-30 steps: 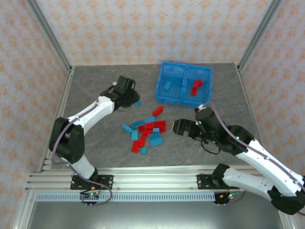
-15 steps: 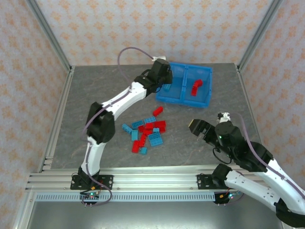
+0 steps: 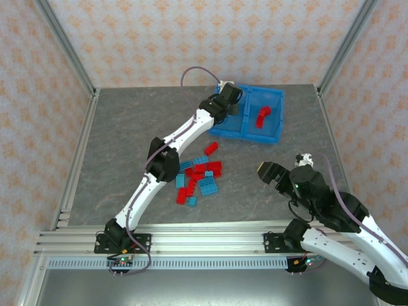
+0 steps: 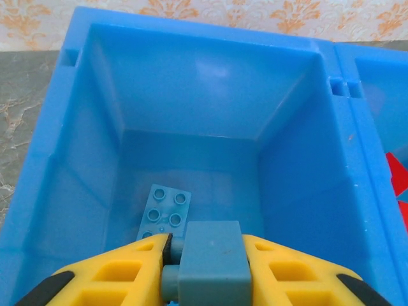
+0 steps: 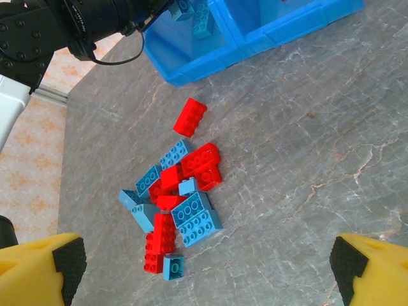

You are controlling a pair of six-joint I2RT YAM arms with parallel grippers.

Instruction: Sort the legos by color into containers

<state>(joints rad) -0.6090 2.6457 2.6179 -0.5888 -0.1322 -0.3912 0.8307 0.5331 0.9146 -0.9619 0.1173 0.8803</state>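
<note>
**Light blue brick held over the bin**

The left gripper (image 4: 207, 245) clasps a studded light blue brick (image 4: 211, 271) above the left compartment (image 4: 191, 89) of the translucent blue bin (image 3: 245, 135). One matching brick (image 4: 167, 207) lies inside. The right gripper (image 3: 264, 171) gapes empty. On the grey marbled table (image 3: 127, 127), walled by orange-patterned wallpaper (image 3: 191, 38), the red and blue legos (image 3: 199, 175) overlap beyond counting.

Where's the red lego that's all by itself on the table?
In the top view, the lone red lego lies between the lego pile and the blue bin.
</note>
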